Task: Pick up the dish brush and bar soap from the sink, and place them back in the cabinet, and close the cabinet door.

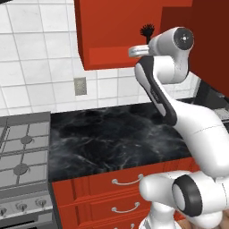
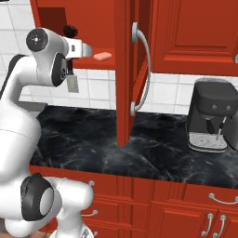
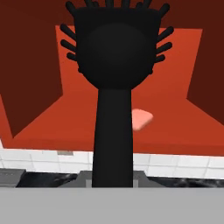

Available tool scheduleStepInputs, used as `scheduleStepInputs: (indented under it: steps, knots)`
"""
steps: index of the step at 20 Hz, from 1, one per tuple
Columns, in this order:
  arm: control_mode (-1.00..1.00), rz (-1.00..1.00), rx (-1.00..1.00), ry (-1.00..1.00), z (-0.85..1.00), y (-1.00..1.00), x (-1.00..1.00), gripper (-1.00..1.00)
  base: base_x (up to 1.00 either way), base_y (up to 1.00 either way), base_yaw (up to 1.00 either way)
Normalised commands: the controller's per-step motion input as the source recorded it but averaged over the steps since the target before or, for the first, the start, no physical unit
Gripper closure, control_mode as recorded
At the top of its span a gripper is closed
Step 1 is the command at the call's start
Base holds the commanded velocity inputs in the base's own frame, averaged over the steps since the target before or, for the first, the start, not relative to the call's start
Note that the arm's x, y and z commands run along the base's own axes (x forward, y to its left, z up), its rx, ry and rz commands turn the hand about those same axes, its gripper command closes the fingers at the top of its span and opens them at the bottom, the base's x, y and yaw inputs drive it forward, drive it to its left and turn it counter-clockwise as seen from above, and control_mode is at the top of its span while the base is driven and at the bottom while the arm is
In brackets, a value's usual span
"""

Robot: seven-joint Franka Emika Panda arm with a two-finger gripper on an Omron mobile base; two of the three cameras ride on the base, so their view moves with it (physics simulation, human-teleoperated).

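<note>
My gripper [image 3: 113, 177] is shut on the thin handle of the black dish brush [image 3: 114, 65], which stands upright in front of the open red cabinet [image 3: 87, 122]. The brush's bristly head [image 1: 147, 31] pokes up just behind my raised wrist at the cabinet's lower edge, and the same bristly head [image 2: 70, 30] shows from the other side. The salmon-pink bar soap [image 2: 102, 56] lies flat on the cabinet shelf, and this bar soap [image 3: 141, 118] is just right of the brush handle. The cabinet door [image 2: 122, 69] stands swung open, edge-on, with its long silver handle [image 2: 145, 69]. The sink is out of view.
A black marble counter [image 1: 112, 134] runs below the cabinet, with red drawers [image 1: 127, 181] under it. A gas stove [image 1: 22, 152] sits at the left. A dark coffee machine [image 2: 211, 116] stands on the counter to the right of the open door.
</note>
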Motion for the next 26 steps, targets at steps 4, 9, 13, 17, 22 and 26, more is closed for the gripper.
scheduleStepInputs:
  steps: [4,9,13,17,22,26]
  knots:
    - [-1.00,0.00,0.00,0.00,0.00,0.08,0.37,1.00,0.00,0.00,0.00]
    - [-1.00,0.00,0.00,0.00,0.00,0.14,0.41,1.00,0.00,0.00,0.00]
    - [-1.00,0.00,0.00,0.00,0.00,0.11,0.36,1.00,0.00,0.00,0.00]
    - [-1.00,0.00,0.00,0.00,0.00,0.05,0.28,1.00,0.00,0.00,0.00]
    - [-1.00,0.01,0.00,0.01,0.00,0.01,0.20,1.00,0.00,0.00,0.00]
    - [-1.00,0.01,0.00,0.00,0.00,0.01,0.29,1.00,0.00,0.00,0.00]
